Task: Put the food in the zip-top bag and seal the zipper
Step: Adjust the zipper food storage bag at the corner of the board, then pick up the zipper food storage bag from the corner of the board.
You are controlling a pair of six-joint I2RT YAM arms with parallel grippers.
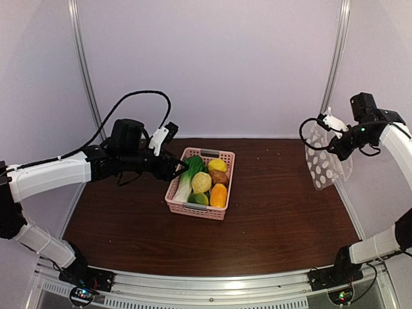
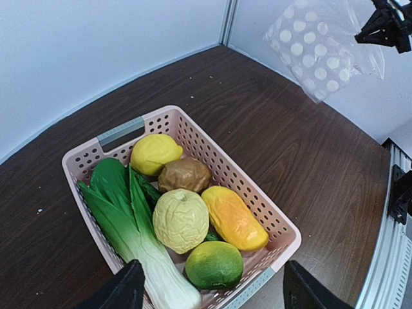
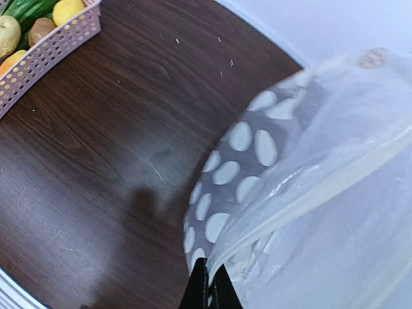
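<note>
The left gripper hovers high at the left side of the pink basket, its jaws spread wide and holding nothing. The basket sits at the middle of the desk, and all the food is in it, packed tight: leafy vegetable, lemon, orange piece. With pieces touching, wide jaws could catch two at once or shove the light basket along the smooth wood. Over the right edge, toward the far right corner, the right gripper is pinched on the zip-top bag, which hangs limp and well apart from the basket. A pale strip, probably the zipper, runs across the film. Held at one point, the mouth may sag closed so food misses it, or the thin film could slip out. The desk is dark wood-grain with a few pale specks; plain pale walls and metal posts enclose it.
</note>
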